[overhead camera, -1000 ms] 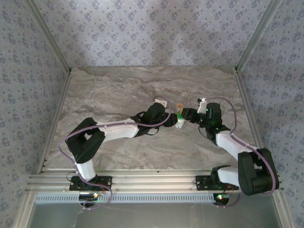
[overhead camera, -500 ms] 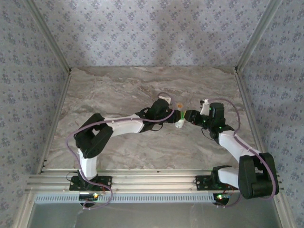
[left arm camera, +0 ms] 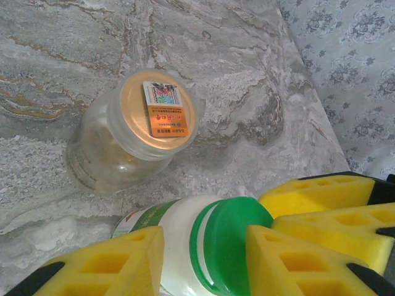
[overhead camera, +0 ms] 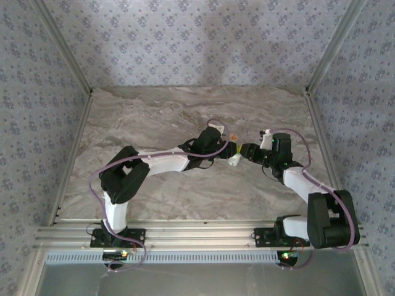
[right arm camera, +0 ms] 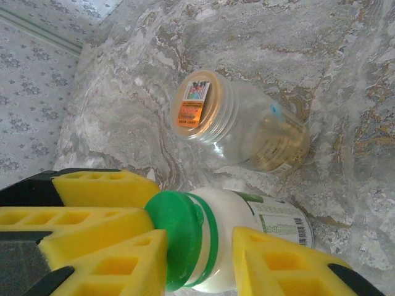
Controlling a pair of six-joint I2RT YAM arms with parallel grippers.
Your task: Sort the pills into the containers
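A white pill bottle [overhead camera: 234, 161] with a green cap [left arm camera: 231, 240] sits tilted between both grippers at mid-table. My left gripper [left arm camera: 203, 246] reaches in from the left, its yellow pads pressed on the bottle's neck and cap. From the right, my right gripper [right arm camera: 197, 246] has one pad on the cap [right arm camera: 176, 234] and one on the white body [right arm camera: 253, 222]. Just behind stands a clear jar [left arm camera: 133, 139], orange-lidded [right arm camera: 197, 108]. Its contents are yellowish and blurred. No loose pills are visible.
The marble tabletop [overhead camera: 154, 117] stretches open to the left and back. Patterned walls [overhead camera: 197, 43] and metal frame posts [overhead camera: 65, 52] close in three sides. The clear jar [overhead camera: 233, 137] stands right beside the two gripper tips.
Both grippers have narrowed around the white bottle. The left wrist has shifted slightly right and back, and the right forearm has straightened a little. The bottle has barely moved.
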